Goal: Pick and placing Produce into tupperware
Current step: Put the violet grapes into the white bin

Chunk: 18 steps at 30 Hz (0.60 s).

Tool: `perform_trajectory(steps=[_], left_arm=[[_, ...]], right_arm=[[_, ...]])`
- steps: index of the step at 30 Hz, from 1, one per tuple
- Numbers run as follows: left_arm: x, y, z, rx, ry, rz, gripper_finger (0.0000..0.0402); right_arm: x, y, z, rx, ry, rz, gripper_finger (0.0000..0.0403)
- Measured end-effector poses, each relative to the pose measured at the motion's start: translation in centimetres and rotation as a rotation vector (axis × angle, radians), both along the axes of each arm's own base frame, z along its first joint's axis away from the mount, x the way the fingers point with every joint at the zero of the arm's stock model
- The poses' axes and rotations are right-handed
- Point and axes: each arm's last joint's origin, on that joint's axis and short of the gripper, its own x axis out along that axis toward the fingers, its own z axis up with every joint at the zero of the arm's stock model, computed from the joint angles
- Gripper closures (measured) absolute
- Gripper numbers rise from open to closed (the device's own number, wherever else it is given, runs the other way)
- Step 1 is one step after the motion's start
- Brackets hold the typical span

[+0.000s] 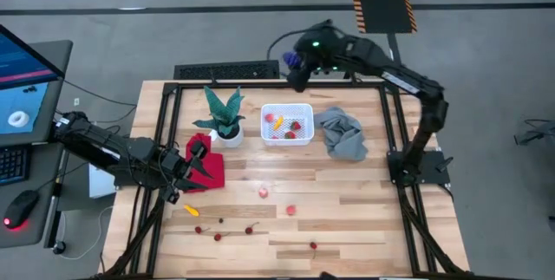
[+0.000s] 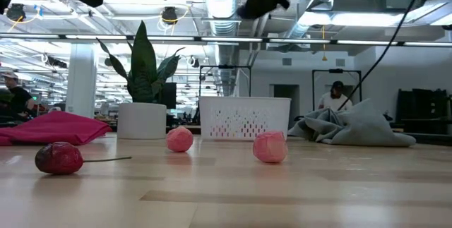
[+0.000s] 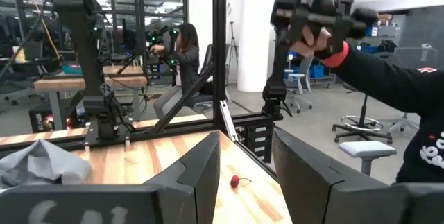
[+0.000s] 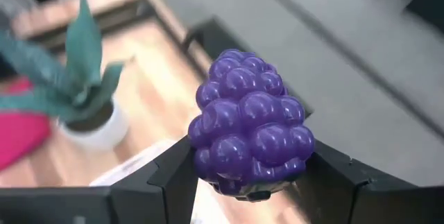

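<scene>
My right wrist view alone identifies the load: a purple grape bunch (image 4: 250,123) fills the gap of the right end effector (image 4: 251,182), whose two fingers press against its lower flanks, clamped on it at a fairly wide spread. From the high view I place that right end effector (image 1: 297,66) over the far edge of the worktop (image 1: 347,219), with the tupperware (image 1: 287,125) just below and nearer the middle of the worktop; red and yellow produce pieces (image 1: 279,126) lie inside it, which the low view cannot show, since there only the tupperware's perforated white wall (image 2: 244,118) is seen. The low view instead gives me a dark red cherry (image 2: 59,157) with its stem and two pink balls (image 2: 179,139) resting on the boards, apart from one another. The left end effector (image 1: 196,160) hangs over the red cloth (image 1: 211,169), beside the potted plant (image 1: 225,117); through the left wrist view its fingers (image 3: 205,175) stand partly apart with nothing between them, a cherry (image 3: 235,180) lying on the boards beyond. That view also shows a person's hand (image 3: 316,40) on a control handle off the worktop. A grey cloth (image 1: 342,133) lies on the tupperware's other side.
</scene>
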Motion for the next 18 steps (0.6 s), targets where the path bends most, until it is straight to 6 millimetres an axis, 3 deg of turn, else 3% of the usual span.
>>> perform_trajectory(steps=[11,18], left_arm=[[0.0,0.0,-0.1,-0.001,0.008,0.001,0.0277],[0.0,0.0,-0.1,-0.001,0.009,0.006,0.0277]], right_arm=[[4.1,-1.2,-8.7,0.285,0.299,0.107,0.0172],[5.7,-0.5,-12.2,0.368,0.416,0.145,0.0172]])
